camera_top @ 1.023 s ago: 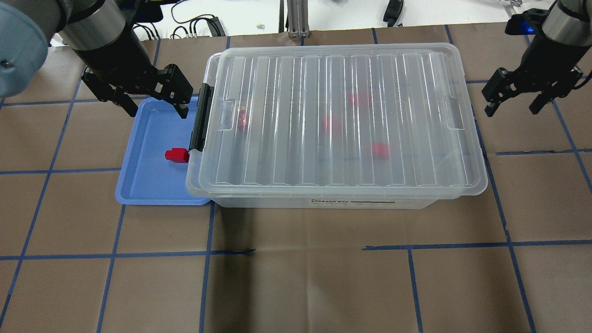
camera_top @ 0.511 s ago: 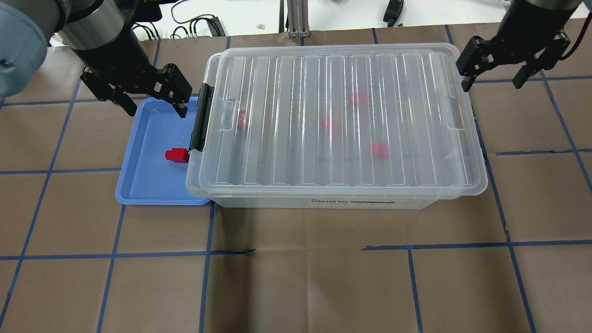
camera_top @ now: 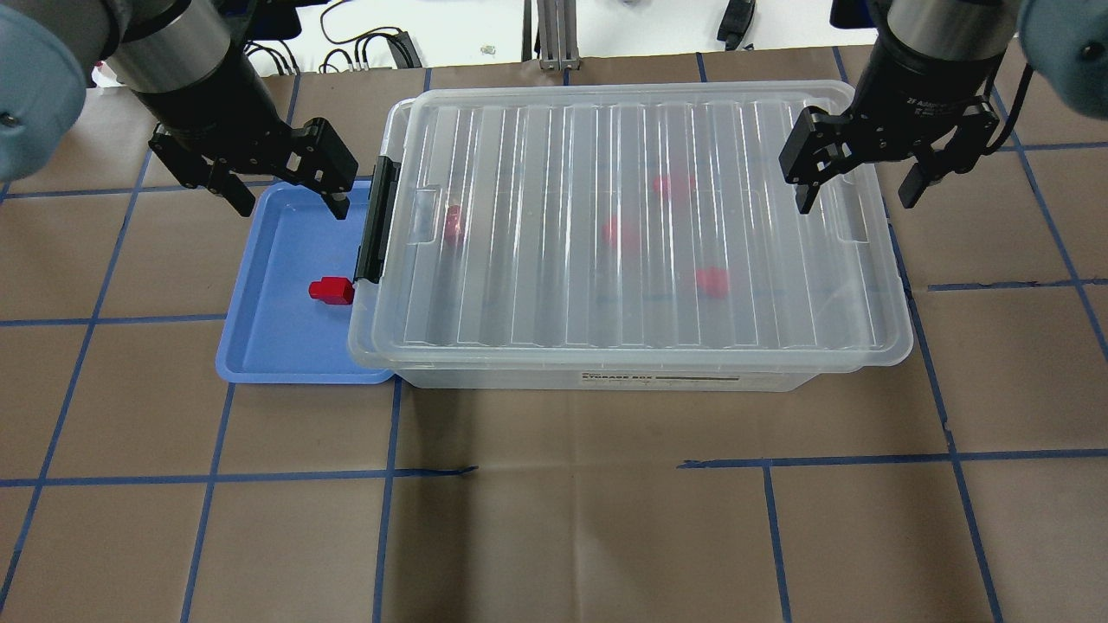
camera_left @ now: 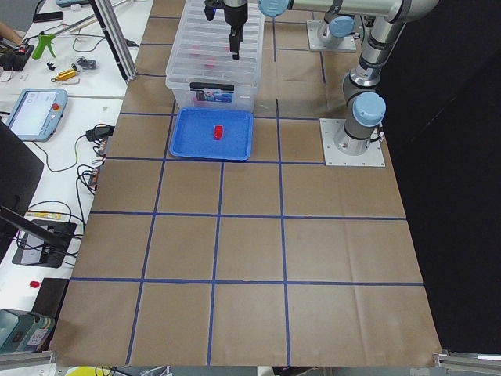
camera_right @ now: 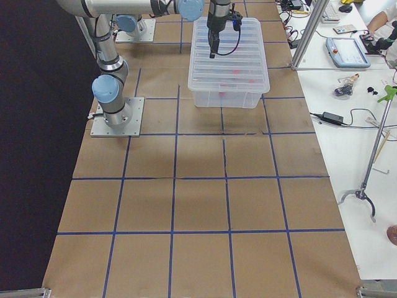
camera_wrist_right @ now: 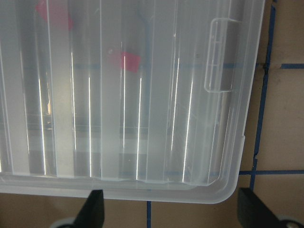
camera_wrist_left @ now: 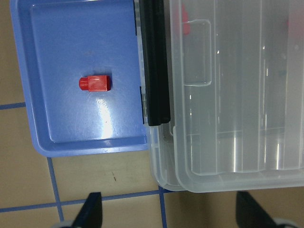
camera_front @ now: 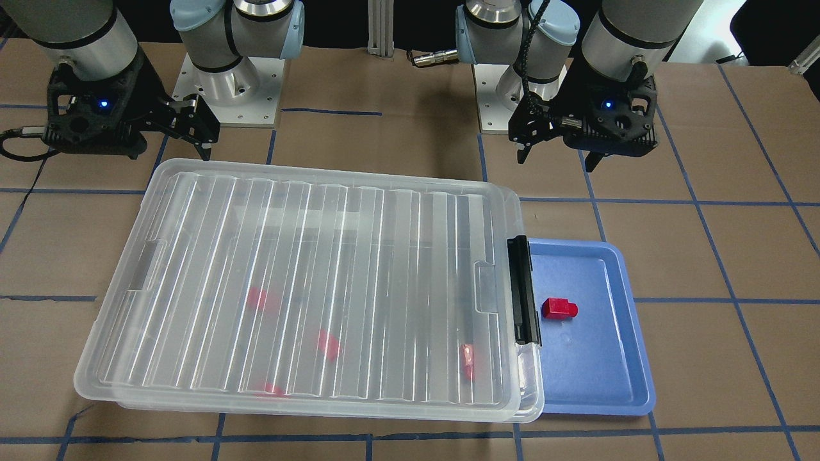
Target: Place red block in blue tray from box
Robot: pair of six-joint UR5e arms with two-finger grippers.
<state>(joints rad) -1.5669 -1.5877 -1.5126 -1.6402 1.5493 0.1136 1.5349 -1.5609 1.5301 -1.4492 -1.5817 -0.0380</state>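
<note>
Lying on its side on the floor of the blue tray (camera_top: 260, 355), the red block (camera_top: 331, 290) sits just beside the box (camera_top: 632, 260). It is close to the black latch bar (camera_top: 378, 221), though I cannot tell whether they touch. Its long axis runs across the tray, with the stub pointing away from the box.

The left gripper (camera_top: 293, 208) is by far the nearer one. It hangs over the tray's near end with its jaws spread and nothing between them. The block lies out beyond those fingers (camera_top: 339, 195), within their span and closer to the box-side finger. Its long axis is roughly parallel to the line from one finger to the other.

The right gripper (camera_top: 856, 199) is likewise spread and empty. It hovers above the other end of the ribbed lid (camera_top: 606, 138), well apart from the block, with the lid's end tab (camera_top: 853, 212) lying between its fingers.

Four other red blocks (camera_top: 711, 281) show dimly under the lid. This block's placement looks complete.
</note>
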